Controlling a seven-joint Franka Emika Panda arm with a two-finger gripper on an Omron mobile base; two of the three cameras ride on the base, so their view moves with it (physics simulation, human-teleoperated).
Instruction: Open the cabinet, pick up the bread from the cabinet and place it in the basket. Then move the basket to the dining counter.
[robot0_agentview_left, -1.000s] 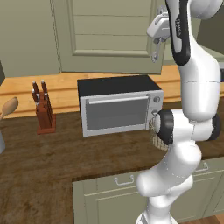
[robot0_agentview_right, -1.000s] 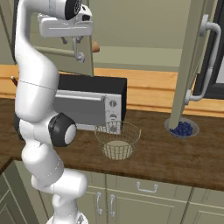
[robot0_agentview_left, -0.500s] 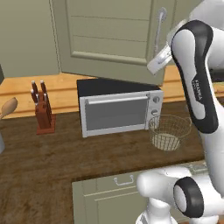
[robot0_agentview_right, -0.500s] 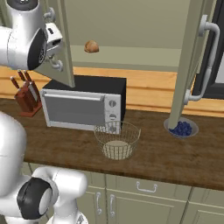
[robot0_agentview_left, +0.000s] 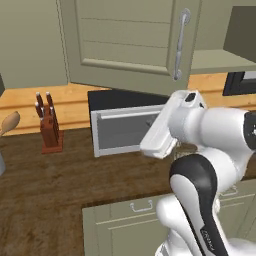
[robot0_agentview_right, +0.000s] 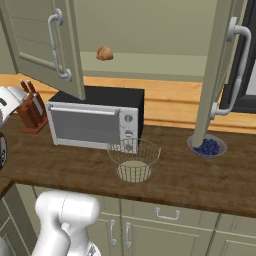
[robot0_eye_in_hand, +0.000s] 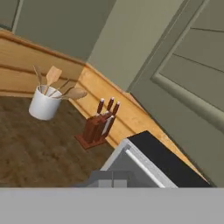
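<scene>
The cabinet (robot0_agentview_right: 150, 30) stands open, both doors swung out. Its left door (robot0_agentview_right: 45, 42) hangs over the toaster oven (robot0_agentview_right: 95, 122), bar handle (robot0_agentview_right: 57, 47) upright; the right door (robot0_agentview_right: 217, 75) shows nearly edge-on, its handle (robot0_agentview_right: 232, 70) also upright. From the left base view that left door (robot0_agentview_left: 130, 42) is seen from its panelled front, above the oven (robot0_agentview_left: 127, 127).

The bread (robot0_agentview_right: 104, 53) lies on the cabinet shelf, well back from the edge and toward the left side of the opening. It is a small rounded lump, a little wider than tall, its long axis running roughly along the shelf; which way it points I cannot tell.

The basket (robot0_agentview_right: 134, 159) sits upright on the worktop (robot0_agentview_right: 200, 180), just in front of the oven's right corner, mouth up. A bowl of blue contents (robot0_agentview_right: 207, 147) rests to its right, below the right door.

A knife block (robot0_agentview_right: 31, 111) stands left of the oven, handles tilted up; the same block (robot0_eye_in_hand: 97, 124) appears in the hand view, near a white pot of wooden utensils (robot0_eye_in_hand: 46, 101).

The fingers are together with nothing between them. The hand looks down over the oven's (robot0_eye_in_hand: 148, 164) top edge, well apart from bread and basket.
</scene>
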